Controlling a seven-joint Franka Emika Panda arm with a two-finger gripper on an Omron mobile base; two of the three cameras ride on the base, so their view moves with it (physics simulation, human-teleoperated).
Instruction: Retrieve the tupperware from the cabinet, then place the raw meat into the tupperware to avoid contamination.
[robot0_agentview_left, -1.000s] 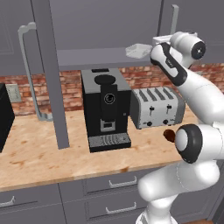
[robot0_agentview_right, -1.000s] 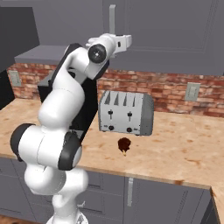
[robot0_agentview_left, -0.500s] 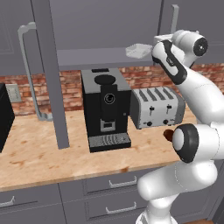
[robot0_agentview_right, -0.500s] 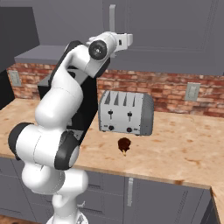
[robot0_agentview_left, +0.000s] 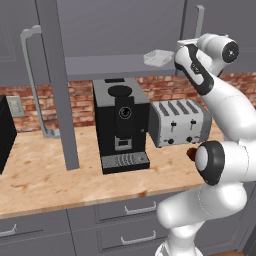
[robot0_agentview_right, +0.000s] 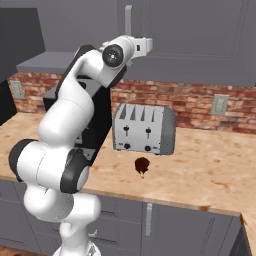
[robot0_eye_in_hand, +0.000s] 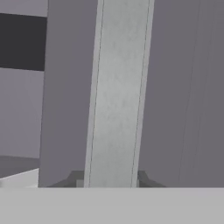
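Little has moved since the earlier pictures: the white arm stays raised at the same height, its gripper (robot0_agentview_right: 148, 45) up against the right-hand door of the cabinet (robot0_agentview_left: 220, 35), while the jaws have drawn together. Seen from the hand, the door's long upright bar handle (robot0_eye_in_hand: 117, 94) runs straight up the middle, with a fingertip (robot0_eye_in_hand: 75, 178) on either side of its base, so the jaws look clamped on that handle.

Just left of the hand, the tupperware (robot0_agentview_left: 159, 57) sits on the open cabinet shelf, near its front edge. It looks light, thin-walled and stiff, probably slick; the flared rim or one short wall seems the best place to pinch it, gently, since a hard squeeze could make it flex or pop free.

Down on the wooden counter (robot0_agentview_right: 215, 165), the raw meat (robot0_agentview_right: 142, 165) lies just in front of the silver toaster (robot0_agentview_right: 144, 129). It looks soft and rounded, best gripped across its thicker dark middle.
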